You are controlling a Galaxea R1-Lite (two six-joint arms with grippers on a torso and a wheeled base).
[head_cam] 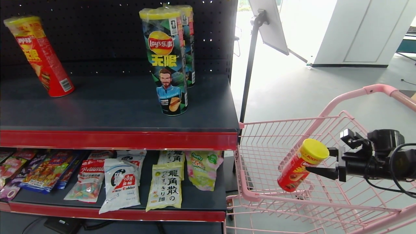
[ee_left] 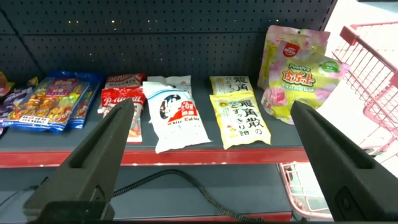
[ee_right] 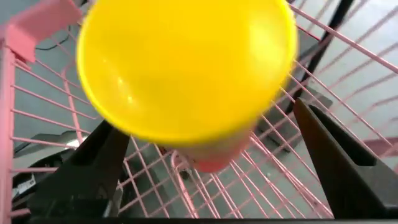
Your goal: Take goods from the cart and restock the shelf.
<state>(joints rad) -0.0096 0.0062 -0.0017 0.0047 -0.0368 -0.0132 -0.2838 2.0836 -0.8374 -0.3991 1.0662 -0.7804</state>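
Right pincer [head_cam: 317, 161]: black, matte, wedge-shaped fingers open around the red can [head_cam: 299, 165] just under its lid. The can is a glossy printed cylinder with a smooth round yellow plastic lid. It leans tilted, lid end by the pincer and base lower, toward the shelf. In the right wrist view the lid hides most of the can body. The far finger is partly hidden behind the can in the head view.

The can is in the cart [head_cam: 241, 162], which is a pink coated wire grid with thicker tube rims and a rounded handle. Can't tell whether the can base touches the wire. The cart's near side is cut off by the frame.

Left pincer [ee_left: 212, 106]: two dark tapered fingers spread wide, nothing between them, facing the lower shelf [head_cam: 113, 214]. That shelf is a dark board with a red front strip. Flat crinkly snack bags lie on it: a white bag [head_cam: 120, 185], a yellow-green bag [head_cam: 165, 187], a pink-green pouch [head_cam: 203, 169] and blue packets [head_cam: 45, 170]. The leftmost packs are cut off.

Upper shelf [head_cam: 113, 107]: dark smooth board, red glossy edge. A green-black can [head_cam: 169, 65] stands upright near the right end, with a second can [head_cam: 189, 45] just behind it, mostly hidden. Another red tube [head_cam: 40, 55] sits far left and looks tilted. Behind is a black perforated pegboard [head_cam: 97, 32].
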